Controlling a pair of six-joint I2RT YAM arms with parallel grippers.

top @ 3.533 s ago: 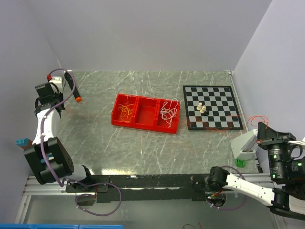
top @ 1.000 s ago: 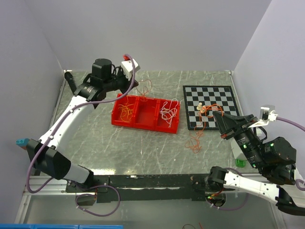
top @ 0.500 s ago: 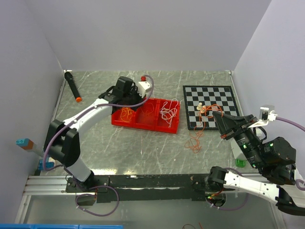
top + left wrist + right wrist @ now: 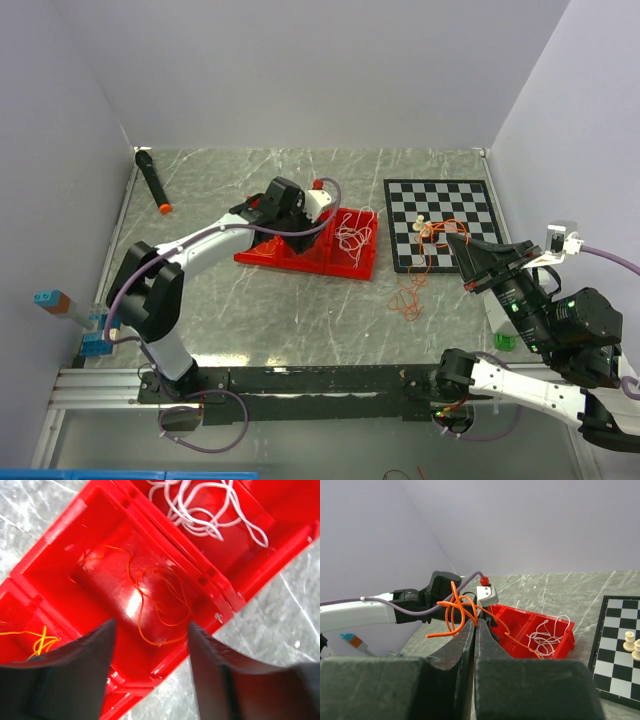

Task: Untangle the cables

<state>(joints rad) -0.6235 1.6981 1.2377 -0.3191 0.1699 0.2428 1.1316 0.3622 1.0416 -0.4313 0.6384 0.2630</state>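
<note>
– While hovering over the red tray at centre frame of the overhead view: left end effector, gripping or parted?

– Parted, well apart, with nothing in the gap. Beneath it in the wrist view, reading across: yellow strands at lower left, one orange strand loose in the middle compartment, white strands at upper right. Each colour in its own compartment, none crossing a divider.

– So a drop-off step, by the look of it?

– Probably. Sorting by colour, and far from finished. Further right in the overhead view: an orange tangle, draped from the near-left corner of the chessboard down onto the desk.

– And the right end effector?

– Closed tight at the right of the frame, above the board's near edge. Orange loops bunched at the very tips in its own wrist view, so apparently pinching the tangle's top and holding it off the board.

– Next move?

– Likely calls for lifting clear of the tray, crossing rightward to the tangle and pinching a single strand low down, away from the other grip. Then a slow pull apart, minding the chess pieces at the upper end of the loops; touching them or only beside them, hard to tell.
</note>
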